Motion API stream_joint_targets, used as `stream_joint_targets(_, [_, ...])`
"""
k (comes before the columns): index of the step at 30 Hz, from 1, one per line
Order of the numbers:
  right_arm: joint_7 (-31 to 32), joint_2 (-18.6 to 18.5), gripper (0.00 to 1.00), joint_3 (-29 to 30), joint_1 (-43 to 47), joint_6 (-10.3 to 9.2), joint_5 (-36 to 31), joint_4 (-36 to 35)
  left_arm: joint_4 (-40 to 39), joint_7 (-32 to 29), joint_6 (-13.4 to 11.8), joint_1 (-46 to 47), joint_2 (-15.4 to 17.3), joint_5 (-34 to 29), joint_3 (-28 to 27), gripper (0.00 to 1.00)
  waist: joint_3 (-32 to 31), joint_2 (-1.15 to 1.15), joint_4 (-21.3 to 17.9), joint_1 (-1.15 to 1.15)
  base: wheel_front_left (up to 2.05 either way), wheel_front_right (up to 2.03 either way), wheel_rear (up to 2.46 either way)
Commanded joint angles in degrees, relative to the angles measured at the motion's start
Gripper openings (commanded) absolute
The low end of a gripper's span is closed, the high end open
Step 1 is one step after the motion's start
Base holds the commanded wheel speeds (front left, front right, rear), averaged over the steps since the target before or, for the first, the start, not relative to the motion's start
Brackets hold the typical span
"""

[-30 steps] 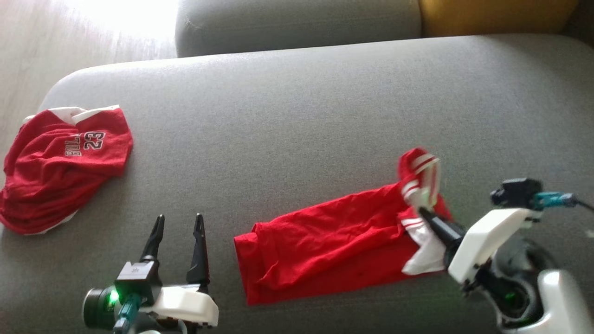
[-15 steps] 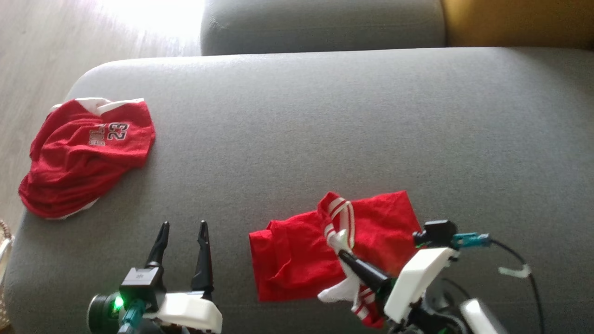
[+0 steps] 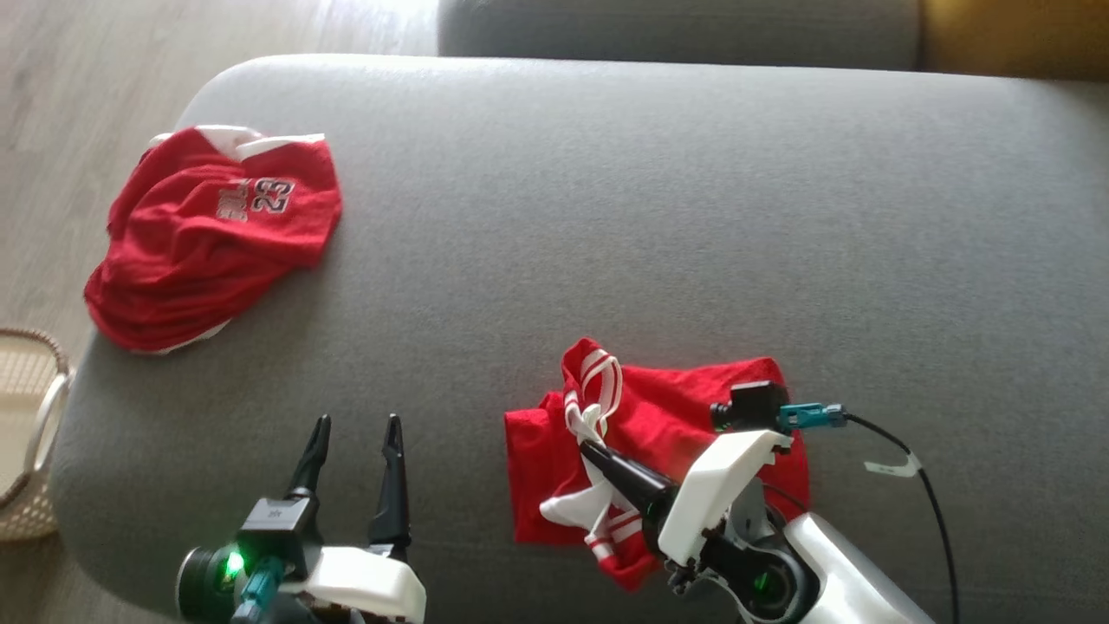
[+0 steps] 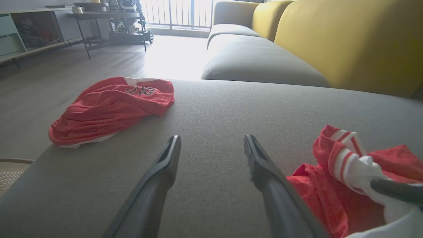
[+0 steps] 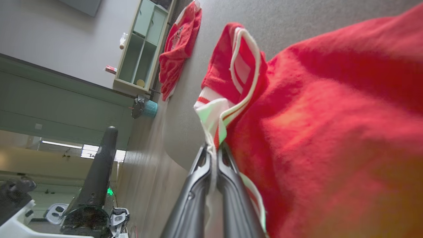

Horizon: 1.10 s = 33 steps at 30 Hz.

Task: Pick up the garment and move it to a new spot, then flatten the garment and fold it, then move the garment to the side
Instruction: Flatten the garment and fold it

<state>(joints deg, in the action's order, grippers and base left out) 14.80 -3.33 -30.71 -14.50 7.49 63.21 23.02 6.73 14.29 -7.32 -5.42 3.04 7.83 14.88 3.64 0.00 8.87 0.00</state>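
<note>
At the far left a woven basket (image 3: pixel 54 403) sits on the floor beside the grey sofa (image 3: pixel 606 199). On the sofa's left end lies a crumpled red jersey (image 3: pixel 217 234) with white trim and the number 23. Right of it and nearer the robot, the left gripper (image 3: pixel 358 422) hovers over bare cushion, its fingers spread wide with nothing between them. Further right lies the garment (image 3: pixel 667 416), red with red-and-white striped trim. It is bunched and partly doubled over on the sofa's near part, well apart from the jersey. The right gripper (image 3: pixel 586 445) has its fingers pinched together on the garment's striped white edge, holding that edge up above the rest of the cloth. A black cable (image 3: pixel 923 485) loops from the right wrist at the far right.
</note>
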Motion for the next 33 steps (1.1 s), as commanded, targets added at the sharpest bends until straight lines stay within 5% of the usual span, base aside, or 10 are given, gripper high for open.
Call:
stream_joint_targets(1, [-1.1,0.5,0.0,-1.7,-2.7,0.0,0.8,-0.4,-1.6,0.7,-0.3,3.0,-0.2,0.3,-1.3,1.0,0.6,0.0,0.8,0.0,0.0,0.0,0.0])
stream_joint_targets(4, [-2.3,0.5,0.02,-3.8,-4.3,0.0,0.7,3.1,-1.4,0.7,-0.3,3.3,-0.2,0.4,-1.1,1.0,1.0,0.0,1.5,0.0,0.0,0.0,0.0])
stream_joint_targets(6, [-3.3,0.5,1.0,-4.8,-5.1,0.0,1.6,4.6,-1.4,0.7,-0.3,3.4,-0.2,0.4,-1.0,1.0,1.2,0.0,1.8,0.0,0.0,0.0,0.0])
stream_joint_targets(22, [-11.0,0.5,1.0,-17.5,-10.9,0.0,15.9,7.5,-0.6,0.7,-0.2,3.8,-0.2,0.7,-0.2,1.0,1.9,0.0,2.1,0.0,0.0,0.0,0.0])
stream_joint_targets(33, [-19.3,0.5,1.0,-23.3,-18.4,0.0,17.3,11.1,-0.1,0.7,-0.1,3.4,-0.2,0.3,-0.5,1.0,0.4,0.0,1.7,0.0,0.0,0.0,0.0])
